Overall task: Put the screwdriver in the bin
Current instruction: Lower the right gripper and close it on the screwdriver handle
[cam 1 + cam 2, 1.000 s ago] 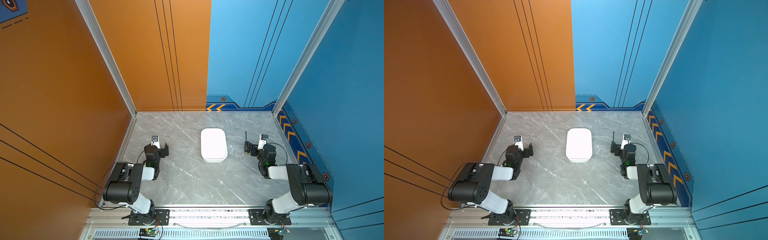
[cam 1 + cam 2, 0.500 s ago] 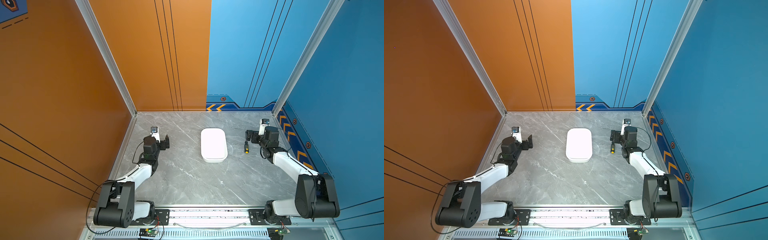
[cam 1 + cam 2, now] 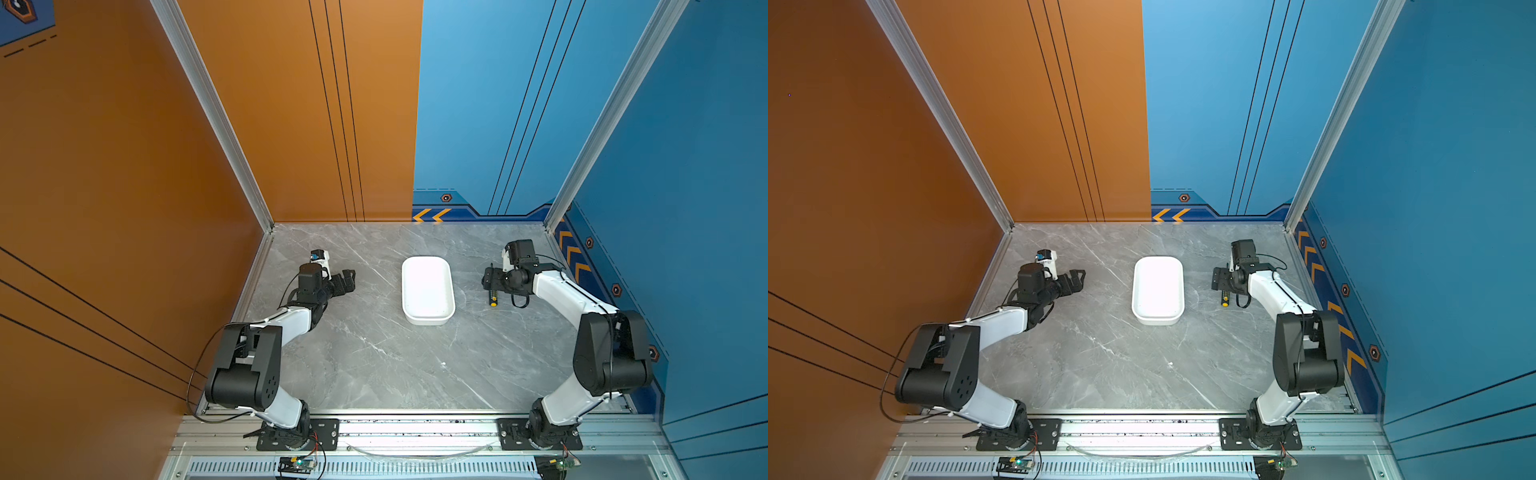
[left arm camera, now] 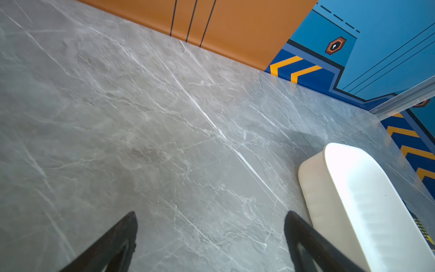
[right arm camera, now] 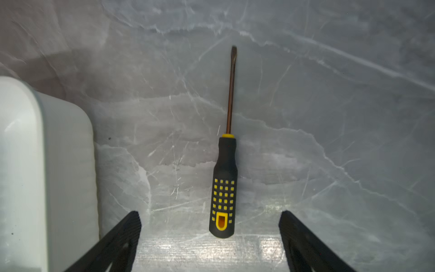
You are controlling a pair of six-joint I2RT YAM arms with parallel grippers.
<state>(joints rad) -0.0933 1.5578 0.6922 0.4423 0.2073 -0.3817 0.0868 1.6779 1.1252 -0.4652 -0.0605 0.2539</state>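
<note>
**Right claw [image 5: 210, 213] spread over the screwdriver [image 5: 223, 186], which lies on the grey marble bench [image 3: 374, 353] beside the bin [image 3: 428, 321].**
In the right wrist view the two black fingers stand wide apart, one on either side of the black-and-yellow handle, and neither touches it. The thin shaft points away from the claw. The bin's white wall is near the tool but apart from it. In both top views the screwdriver lies flat on the bench to the right of the bin, its yellow end toward the robot's base. The left claw [image 4: 210, 215] is likewise open and holds nothing; it hovers over bare bench left of the bin.
</note>
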